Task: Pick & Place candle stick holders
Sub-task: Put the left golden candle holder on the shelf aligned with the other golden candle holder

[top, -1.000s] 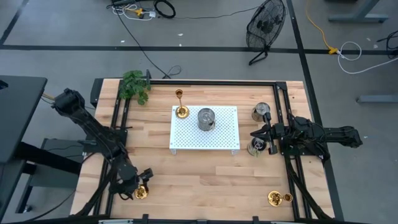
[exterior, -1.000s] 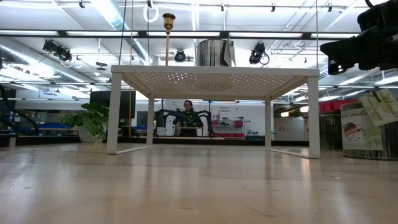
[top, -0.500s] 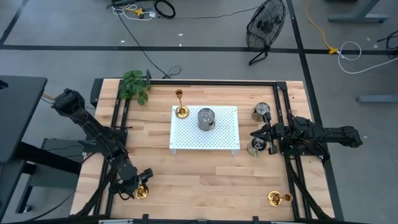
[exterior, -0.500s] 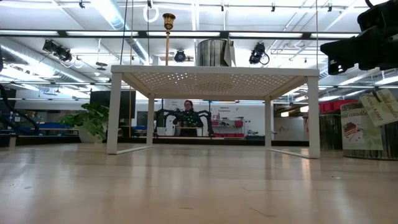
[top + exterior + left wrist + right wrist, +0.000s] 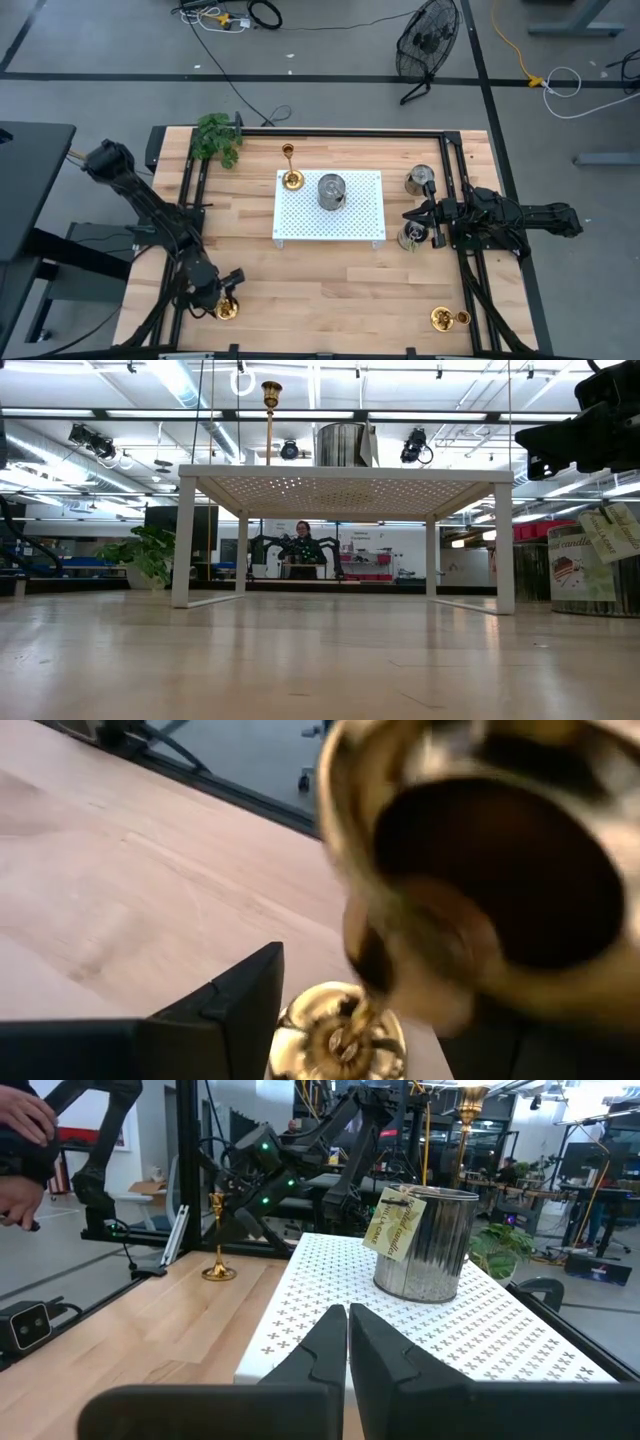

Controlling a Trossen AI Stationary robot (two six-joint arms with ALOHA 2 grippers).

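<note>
**Left hand down on brass holder at near-left corner; right hand parked, clenched**

Left hand (image 5: 222, 303) sits low at the near-left corner of the light wooden tabletop (image 5: 330, 275), right at an upright, slim-stemmed, shiny gold-brass candle stick holder (image 5: 228, 309). In the left wrist view that holder (image 5: 480, 890) fills most of the picture, cup mouth toward the camera, with one dark finger (image 5: 225, 1010) just beside its round dished base. The other finger is hidden behind the brass. Can't tell whether the fingers are pressing on it or only bracketing it, so grip state: cannot tell.

Right hand (image 5: 412, 214) hangs just off the right edge of the white perforated metal riser shelf (image 5: 360, 215) in the tabletop's middle. In the right wrist view its two dark fingers (image 5: 330, 1342) are pressed together with nothing between them: clenched, empty.

Other task items:
- Tall gold-brass candle stick holder with slim stem (image 5: 290, 170) stands upright on the shelf, at its far-left corner. Low view shows its cup (image 5: 271, 394) poking above the shelf top.
- Another gold-brass candle stick holder (image 5: 445, 318) is at the near-right corner, well apart from both hands.

Also there:
- silver tin can with a paper tag (image 5: 331, 191) on the shelf
- another silver tin (image 5: 420, 180) on the tabletop near the right arm
- small green leafy plant (image 5: 216, 138) at the far-left corner
</note>
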